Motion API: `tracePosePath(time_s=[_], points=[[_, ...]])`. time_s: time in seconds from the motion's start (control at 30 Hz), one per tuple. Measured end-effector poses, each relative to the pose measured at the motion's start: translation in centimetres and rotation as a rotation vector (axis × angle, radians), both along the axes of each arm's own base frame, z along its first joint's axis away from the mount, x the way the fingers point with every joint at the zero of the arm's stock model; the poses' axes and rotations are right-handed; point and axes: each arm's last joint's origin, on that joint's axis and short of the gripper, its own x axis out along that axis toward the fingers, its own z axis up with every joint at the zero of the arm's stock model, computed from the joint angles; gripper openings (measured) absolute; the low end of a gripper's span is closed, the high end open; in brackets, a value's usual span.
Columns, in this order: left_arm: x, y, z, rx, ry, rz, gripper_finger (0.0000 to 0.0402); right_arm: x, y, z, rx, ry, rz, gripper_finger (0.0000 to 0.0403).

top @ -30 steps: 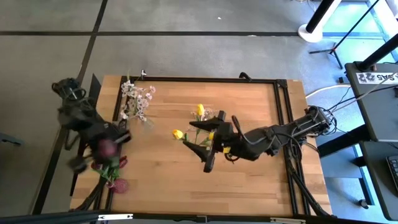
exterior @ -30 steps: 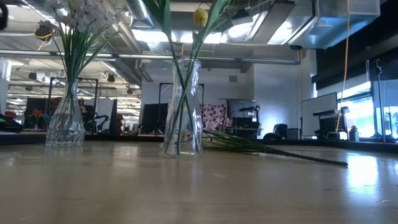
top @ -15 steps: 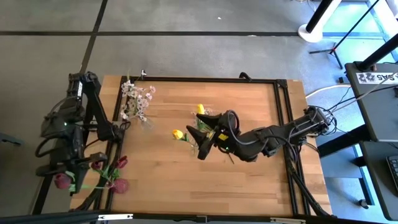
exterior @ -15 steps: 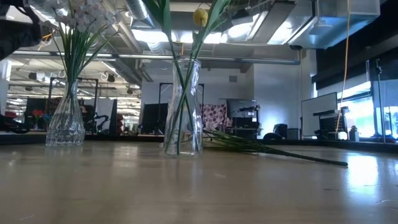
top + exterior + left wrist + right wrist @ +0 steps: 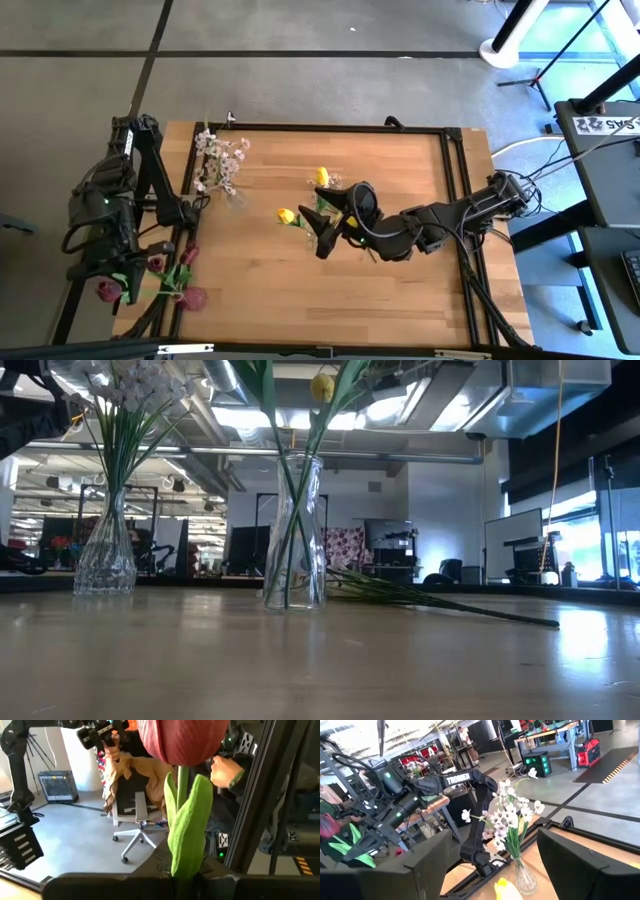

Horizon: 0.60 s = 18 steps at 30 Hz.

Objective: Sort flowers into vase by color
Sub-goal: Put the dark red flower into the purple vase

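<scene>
— Here, at the left edge of the overhead frame, the left gripper (image 5: pixel 118 285) is clenched on the green stem of a red flower (image 5: pixel 181 740), held out past the table (image 5: pixel 400 290) rim; its wrist camera is filled by that bloom and leaf. Which step is this?

— Judging by the layout, the red ones are being collected. Three more red blooms (image 5: pixel 190 297) show at the lower-left corner of the table. The next move would call for letting go of the held stem where it is.

— And the other arm?

— At frame centre, the right gripper (image 5: pixel 318 232) hovers with jaws spread and nothing between them, beside the tall vase (image 5: pixel 295 535) of yellow tulips (image 5: pixel 287 216). One long stem (image 5: pixel 440 601) lies flat on the wood behind it. Farther off, upper left, the white sprays (image 5: pixel 220 160) stand in a cut-glass vase (image 5: pixel 105 555).

— What can't be made out?

— Any vase for the reds: the arm and stems cover that corner. The low camera crops the flower heads at the top, and the grip point on the stem is hidden behind the fingers.
</scene>
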Motion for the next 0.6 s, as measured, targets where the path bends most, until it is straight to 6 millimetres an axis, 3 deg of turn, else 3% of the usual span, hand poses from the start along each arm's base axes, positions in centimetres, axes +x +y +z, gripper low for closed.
tracePosePath(time_s=[0.6], points=[[0.26,-0.94,-0.32,-0.005,0.082,-0.005,0.0001,-0.04,-0.05,-0.09,0.011,0.005,-0.002,0.0292]])
